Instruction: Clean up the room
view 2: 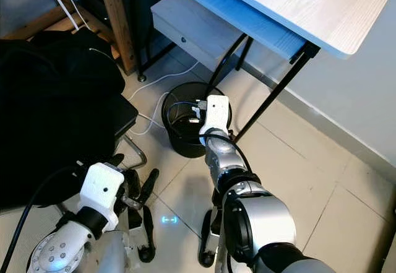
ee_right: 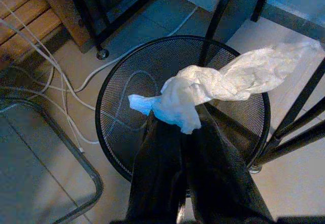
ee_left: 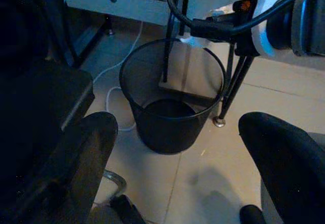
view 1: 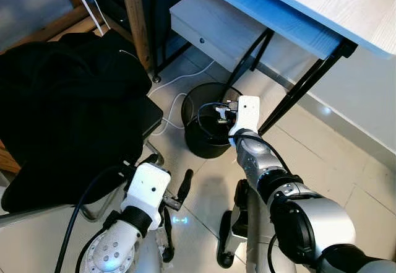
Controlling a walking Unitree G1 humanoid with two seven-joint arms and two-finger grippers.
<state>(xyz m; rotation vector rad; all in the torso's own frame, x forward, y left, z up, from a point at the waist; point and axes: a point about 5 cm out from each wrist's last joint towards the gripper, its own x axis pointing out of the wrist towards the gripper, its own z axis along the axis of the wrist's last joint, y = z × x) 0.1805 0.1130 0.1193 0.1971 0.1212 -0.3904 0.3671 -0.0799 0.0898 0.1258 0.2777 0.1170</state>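
Nearest the camera, the left gripper (view 1: pixel 176 208) hangs low over the tiled floor (view 1: pixel 322 155), close to the robot's body, with its two black fingers (ee_left: pixel 84 158) spread wide and nothing between them. Farther out and to the right, the right arm reaches forward so that the right gripper (ee_right: pixel 177 127) is held directly above the mouth of the bin (ee_right: pixel 127 76), a round black wire-mesh bin standing on the floor. Its fingers are pressed together on a crumpled white tissue (ee_right: pixel 203 89), which is pinched at one end; the rest of it trails out sideways from the fingertips over the bin opening. No contents can be made out inside the bin. A thin black desk leg (view 1: pixel 297 90) slants down to the floor just right of the bin, and the pale desk top (view 1: pixel 346 10) spans the far right, with a grey drawer unit (view 1: pixel 216 28) beneath it. White cables (view 1: pixel 176 84) run across the floor on the far left side of the bin. To the left, a black garment (view 1: pixel 62 106) lies heaped on a chair (view 1: pixel 151 115), and a wooden post (view 1: pixel 135 16) stands beyond it.
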